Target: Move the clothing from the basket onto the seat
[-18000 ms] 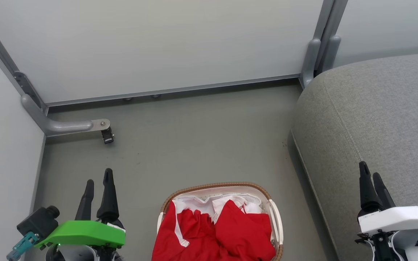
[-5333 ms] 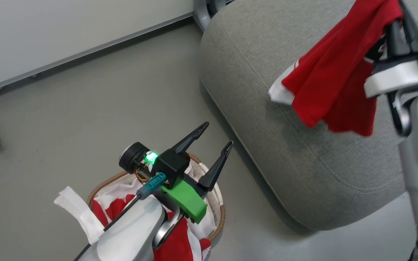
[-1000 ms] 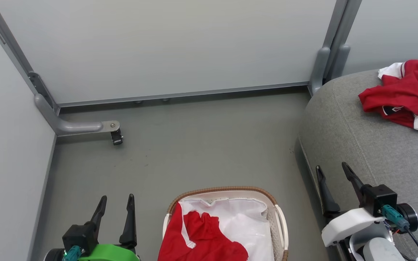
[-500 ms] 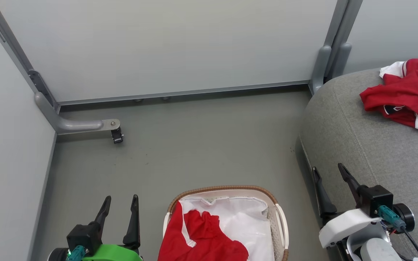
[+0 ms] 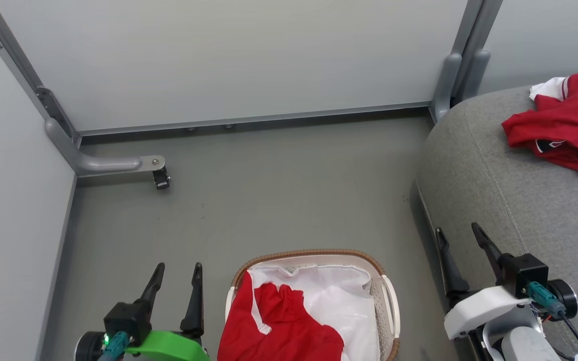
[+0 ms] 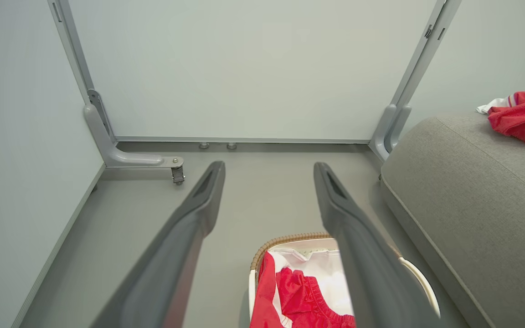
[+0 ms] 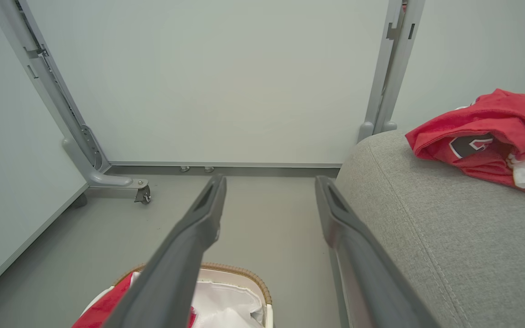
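A red jersey (image 5: 279,326) with white trim lies crumpled in the left half of the white basket (image 5: 388,311) with its brown woven rim, on the white liner (image 5: 339,296). Another red jersey (image 5: 560,125) lies bunched on the grey seat (image 5: 515,170) at the far right. My left gripper (image 5: 177,268) stands open and empty just left of the basket, above the floor. My right gripper (image 5: 458,231) is open and empty at the seat's front edge, right of the basket. The wrist views show the basket (image 6: 290,239) (image 7: 244,269) below the open fingers and the jersey on the seat (image 6: 524,118) (image 7: 476,136).
Pale partition walls close the back and left. A grey metal foot with a castor (image 5: 161,179) juts from the left corner, and a grey post (image 5: 444,82) stands beside the seat. Grey floor (image 5: 269,200) stretches between the basket and the back wall.
The head camera has shifted slightly, so the scene sits a little differently in the head view. Both grippers stay open and empty; the left one shows a little further right.
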Motion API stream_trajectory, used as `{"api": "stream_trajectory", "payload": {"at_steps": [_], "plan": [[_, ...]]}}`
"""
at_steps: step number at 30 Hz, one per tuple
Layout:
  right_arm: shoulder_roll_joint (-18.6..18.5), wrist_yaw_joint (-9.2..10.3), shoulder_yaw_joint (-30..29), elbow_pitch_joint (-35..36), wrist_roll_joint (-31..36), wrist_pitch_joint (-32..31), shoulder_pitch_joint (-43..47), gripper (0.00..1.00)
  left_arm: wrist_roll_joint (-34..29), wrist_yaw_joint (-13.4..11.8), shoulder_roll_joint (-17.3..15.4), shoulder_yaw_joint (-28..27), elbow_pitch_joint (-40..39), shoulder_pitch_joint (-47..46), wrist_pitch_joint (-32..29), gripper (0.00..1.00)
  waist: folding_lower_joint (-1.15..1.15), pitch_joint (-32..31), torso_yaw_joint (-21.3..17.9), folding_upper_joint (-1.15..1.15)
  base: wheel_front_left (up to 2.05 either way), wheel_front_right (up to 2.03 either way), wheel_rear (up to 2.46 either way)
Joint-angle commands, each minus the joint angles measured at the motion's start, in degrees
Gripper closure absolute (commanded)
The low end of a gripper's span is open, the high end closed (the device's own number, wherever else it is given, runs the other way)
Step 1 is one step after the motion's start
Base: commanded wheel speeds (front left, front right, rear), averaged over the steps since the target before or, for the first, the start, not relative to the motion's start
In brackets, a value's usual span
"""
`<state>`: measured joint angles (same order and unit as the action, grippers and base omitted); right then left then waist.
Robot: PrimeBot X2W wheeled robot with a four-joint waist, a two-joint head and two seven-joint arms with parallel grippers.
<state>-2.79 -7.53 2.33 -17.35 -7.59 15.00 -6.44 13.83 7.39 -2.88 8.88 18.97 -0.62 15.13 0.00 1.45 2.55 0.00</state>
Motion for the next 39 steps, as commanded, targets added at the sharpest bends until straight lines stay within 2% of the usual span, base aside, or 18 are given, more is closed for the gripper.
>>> {"api": "stream_trajectory", "payload": {"at_steps": [1, 8, 11, 15, 23, 27, 33, 39], "plan": [[-0.2, 0.08, -0.49, 0.39, 0.35, 0.28, -0.77, 0.0, -0.72, 0.15, -0.02, 0.89, -0.13, -1.97, 0.03, 0.0, 0.0, 1.75, 0.07, 0.0, 0.0, 0.0, 0.0], [-0.2, 0.08, -2.92, 2.16, 1.75, 0.28, -4.01, 0.0, -2.58, 0.15, -0.46, 8.58, 1.75, -9.95, 0.03, 0.0, 0.0, 9.34, -0.2, 0.0, 0.0, 0.0, 0.0], [-0.2, 0.08, -4.17, 3.4, 2.33, 0.28, -6.17, 0.0, -2.21, 0.15, -0.7, 13.68, 4.74, -15.06, 0.0, 0.0, 0.0, 14.01, -0.7, 0.0, 0.0, 0.0, 0.0], [-0.18, 0.08, -5.57, 4.86, 2.96, 0.28, -9.68, 0.0, -2.15, 0.12, -1.27, 21.63, 11.9, -23.23, 0.01, 0.0, 0.0, 20.9, -2.0, 0.0, 0.0, 0.0, 0.0], [-0.17, 0.08, -5.04, 7.76, 1.39, 0.28, -16.63, 0.0, 2.23, 0.06, -0.46, 32.44, 31.65, -37.31, -0.92, 0.0, 0.0, 33.5, -6.47, 0.0, 0.0, 0.0, 0.0], [-0.17, 0.08, -3.35, 9.44, -0.33, 0.28, -20.07, 0.0, 0.65, 0.06, -0.34, 37.65, 38.96, -43.31, -2.3, 0.0, 0.0, 39.3, -9.4, 0.0, 0.0, 0.0, 0.0], [-0.14, 0.08, -1.42, 11.81, -2.71, 0.28, -23.67, 0.0, -1.75, 0.03, -0.67, 42.09, 46.78, -50.19, -3.1, 0.0, 0.0, 45.74, -13.04, 0.0, 0.0, 0.0, 0.0], [-0.13, 0.08, 0.05, 14.15, -5.02, 0.28, -25.79, 0.0, -2.68, -0.33, -1.53, 43.42, 51.83, -54.91, -4.73, 0.0, 0.0, 50.16, -16.19, 0.0, 0.0, 0.0, 0.0]]}}
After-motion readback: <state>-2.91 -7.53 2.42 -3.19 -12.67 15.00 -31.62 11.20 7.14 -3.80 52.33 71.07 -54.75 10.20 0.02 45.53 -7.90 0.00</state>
